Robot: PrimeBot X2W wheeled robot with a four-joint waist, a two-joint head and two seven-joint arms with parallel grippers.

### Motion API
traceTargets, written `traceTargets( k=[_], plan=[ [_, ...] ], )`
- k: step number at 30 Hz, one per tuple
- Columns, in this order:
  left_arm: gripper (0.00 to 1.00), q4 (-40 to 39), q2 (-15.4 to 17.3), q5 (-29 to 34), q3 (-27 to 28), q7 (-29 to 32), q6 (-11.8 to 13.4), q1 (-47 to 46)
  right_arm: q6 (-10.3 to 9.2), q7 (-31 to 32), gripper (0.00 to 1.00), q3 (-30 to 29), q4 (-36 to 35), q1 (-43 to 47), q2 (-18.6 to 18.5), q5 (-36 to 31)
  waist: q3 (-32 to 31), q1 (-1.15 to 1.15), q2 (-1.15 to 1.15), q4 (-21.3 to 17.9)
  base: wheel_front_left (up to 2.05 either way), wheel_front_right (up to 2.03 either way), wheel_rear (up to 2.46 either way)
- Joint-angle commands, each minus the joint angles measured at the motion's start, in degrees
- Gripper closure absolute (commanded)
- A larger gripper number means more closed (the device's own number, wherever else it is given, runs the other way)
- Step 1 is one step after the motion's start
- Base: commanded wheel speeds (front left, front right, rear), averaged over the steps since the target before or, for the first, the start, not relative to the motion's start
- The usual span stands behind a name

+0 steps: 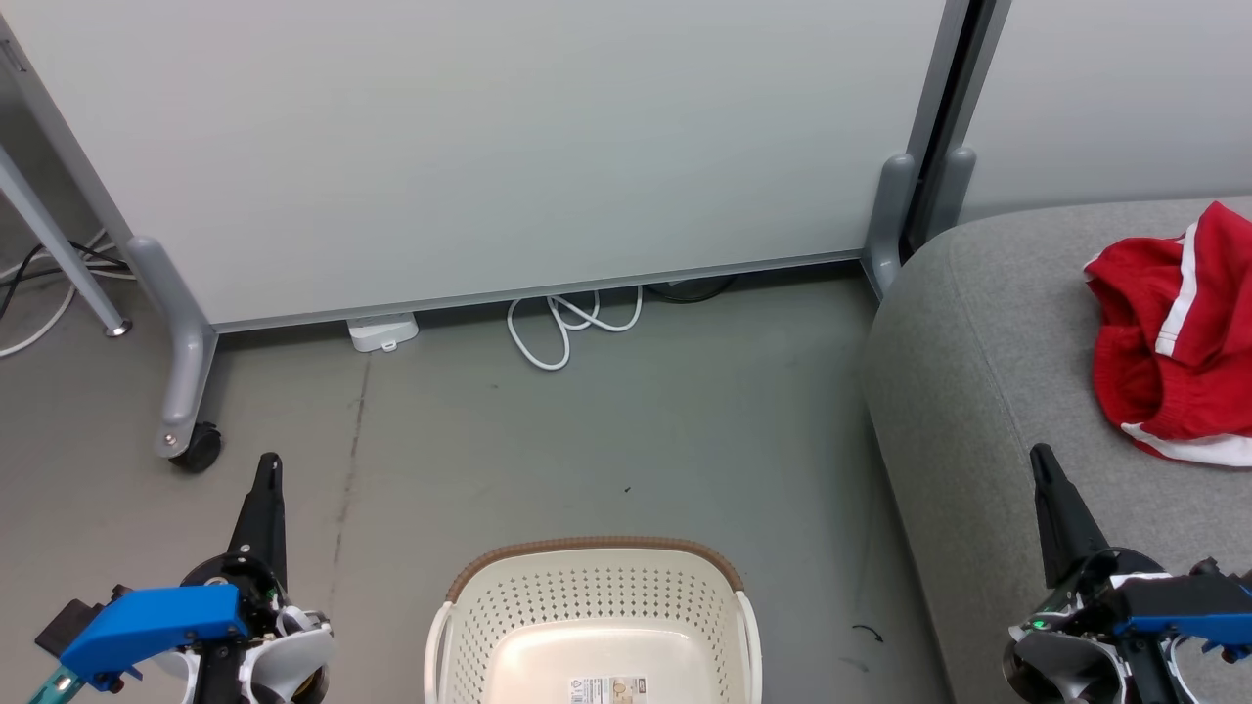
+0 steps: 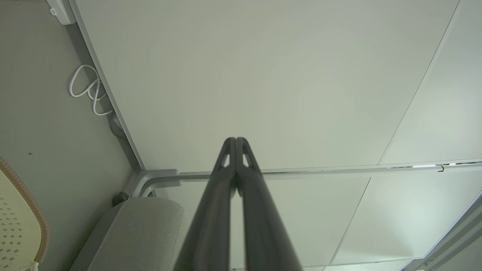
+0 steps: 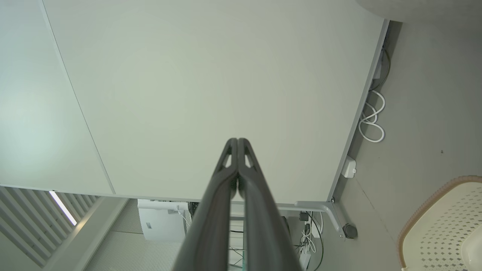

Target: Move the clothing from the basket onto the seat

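We find the red clothing point(image 1: 1169, 342) on the seat point(image 1: 978, 372), well in from its rounded left edge, heaped with its length running far to near. It lies ahead and to the right of our right claw point(image 1: 1039, 458), the nearer one. That and our left claw point(image 1: 269, 462) are pressed together, holding nothing. The basket point(image 1: 587, 592) stands between them on the grey floor point(image 1: 606, 430), and the part of its bottom we can see is bare. A white panel point(image 1: 489, 147) closes the room behind.
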Motion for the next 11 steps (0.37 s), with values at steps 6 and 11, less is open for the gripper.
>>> traceTargets(
  k=[6,11],
  plan=[
    [1.0,-0.2,-0.1,-0.1,0.1,0.2,-0.2,-0.5,0.04,0.2,1.0,-0.1,-0.2,-0.6,-0.3,0.2,0.0,0.0,0.0,0.0,0.0,0.0,0.0],
    [1.0,-0.2,-0.1,-0.1,0.1,0.2,-0.2,-0.5,0.04,0.2,1.0,-0.1,-0.2,-0.6,-0.3,0.2,0.0,0.0,0.0,0.0,0.0,0.0,0.0]
  ],
)
